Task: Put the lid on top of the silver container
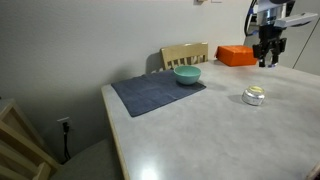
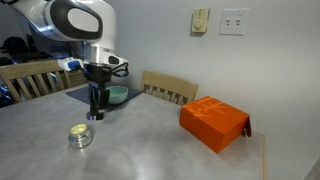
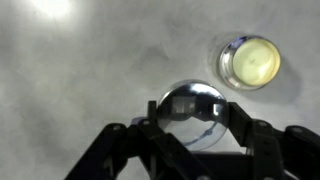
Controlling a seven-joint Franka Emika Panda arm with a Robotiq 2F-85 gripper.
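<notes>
In the wrist view the lid point(image 3: 190, 98), a small round shiny silvery dome, sits between my gripper's point(image 3: 193, 110) two dark fingers, which press on both of its sides. The silver container point(image 3: 250, 62) stands open on the grey table, up and to the right of the lid and apart from it. In both exterior views the container point(image 1: 255, 96) point(image 2: 80, 136) is a small squat shiny pot. My gripper point(image 1: 268, 58) point(image 2: 96, 108) points down close to the table a short way from it. In the exterior views the fingers hide part of the lid.
A teal bowl point(image 1: 187, 74) point(image 2: 116, 95) rests on a dark mat point(image 1: 150, 95) point(image 2: 74, 94). An orange box point(image 1: 236, 55) point(image 2: 213, 123) lies near the table's edge. Wooden chairs point(image 1: 185, 53) point(image 2: 170, 88) stand against the table.
</notes>
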